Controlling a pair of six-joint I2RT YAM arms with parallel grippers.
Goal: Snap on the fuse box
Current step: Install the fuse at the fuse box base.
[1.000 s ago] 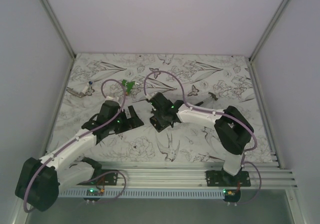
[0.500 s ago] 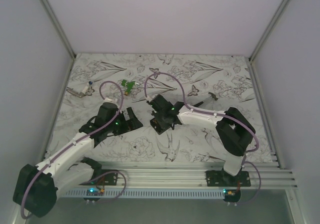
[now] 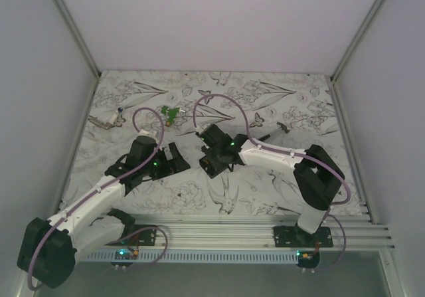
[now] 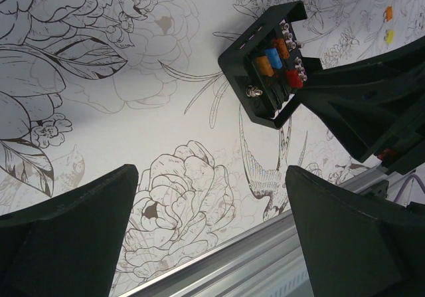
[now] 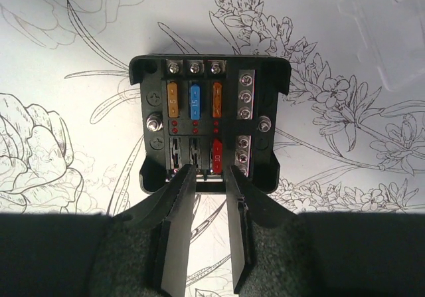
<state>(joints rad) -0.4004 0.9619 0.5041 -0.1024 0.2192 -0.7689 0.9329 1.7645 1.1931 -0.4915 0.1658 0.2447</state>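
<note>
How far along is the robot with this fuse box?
Four fuses already sit in the fuse box. The right gripper hovers at its near edge, jaws slightly apart, gripping nothing; the left gripper is wide open. The box lies uncovered, so the snapping on seems left.

fuse box [image 5: 265, 154] 1 | fuses [image 5: 195, 101] inside 4 | green piece [image 3: 170, 114] 1

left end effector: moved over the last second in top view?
Yes, slightly. The left end effector has drawn back toward the table's near edge, ending a little farther from the green piece.
</note>
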